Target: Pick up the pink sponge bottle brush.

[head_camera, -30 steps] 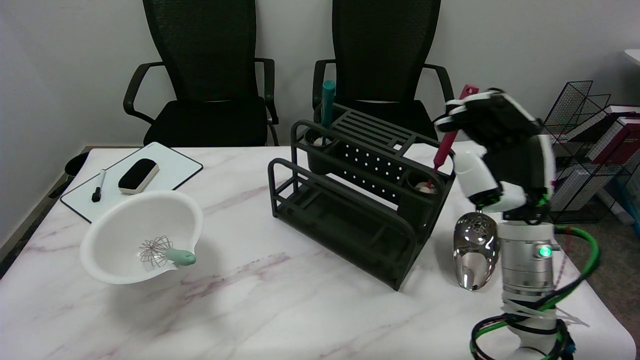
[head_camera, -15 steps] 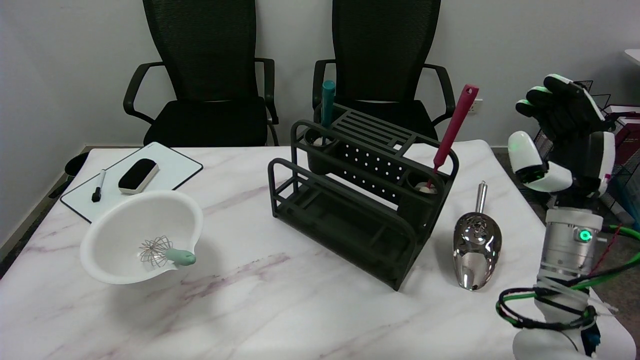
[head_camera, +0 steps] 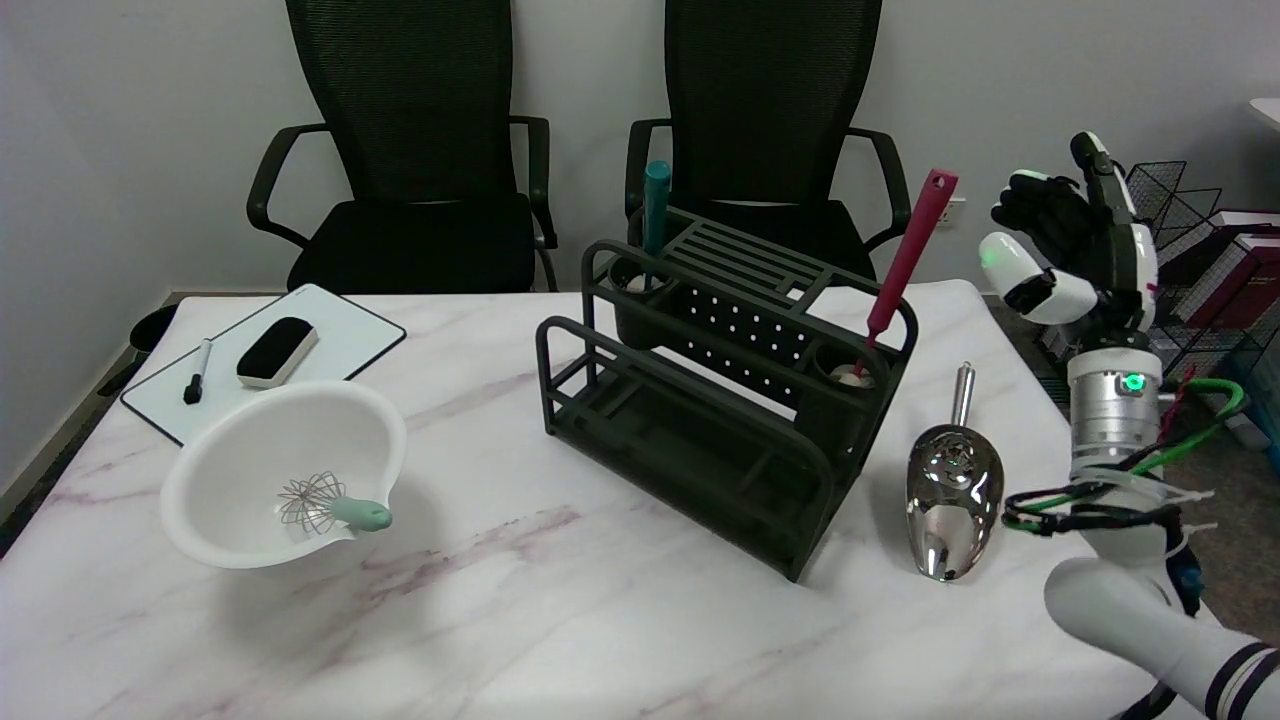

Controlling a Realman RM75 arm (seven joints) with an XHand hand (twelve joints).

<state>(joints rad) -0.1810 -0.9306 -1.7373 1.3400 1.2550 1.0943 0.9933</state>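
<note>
Brush [head_camera: 908, 258]: leaning in rack [head_camera: 720, 400] cup, handle up for grasping. Right hand [head_camera: 1075, 245]: beside it, fingers spread, empty.

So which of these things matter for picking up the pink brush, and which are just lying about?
In the job:
- pink brush, standing in the rack's cup
- right hand, open, off to its right
- dark rack

Lying about:
- teal brush
- metal scoop
- white bowl with whisk
- whiteboard, eraser, marker

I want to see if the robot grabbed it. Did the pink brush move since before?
No. The pink brush stands in the same cup of the black rack, leaning the same way. The right hand pulled back to its right, holding nothing.
</note>
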